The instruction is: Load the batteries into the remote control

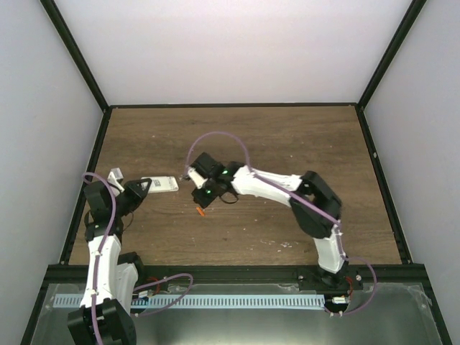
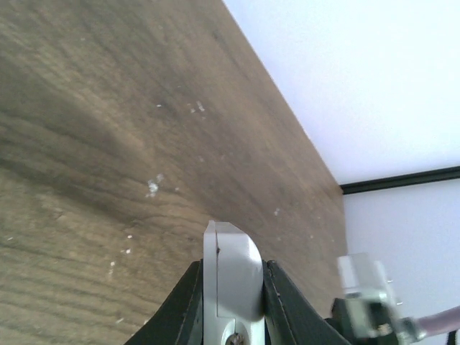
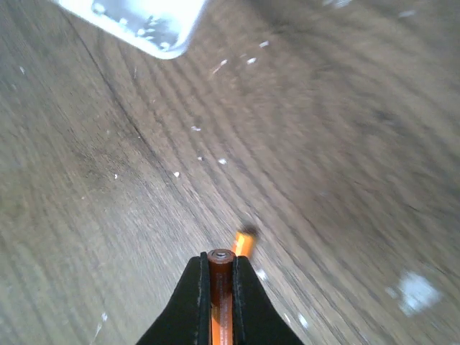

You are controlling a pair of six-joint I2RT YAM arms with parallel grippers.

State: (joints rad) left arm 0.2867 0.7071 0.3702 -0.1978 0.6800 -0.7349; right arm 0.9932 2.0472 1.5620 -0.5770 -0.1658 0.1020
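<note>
Even light; wrist views perhaps blurred.

lab test cell: white-walled enclosure, wooden table

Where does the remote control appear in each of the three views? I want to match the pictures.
Top external: the remote control lies left of centre, one end gripped by the left tool.
Left wrist: bottom centre, its white end clamped in that tool.
Right wrist: only one corner, top left, beyond the battery in the right tool.
Shared landmark: the brown wooden table, visible in every view.
</note>
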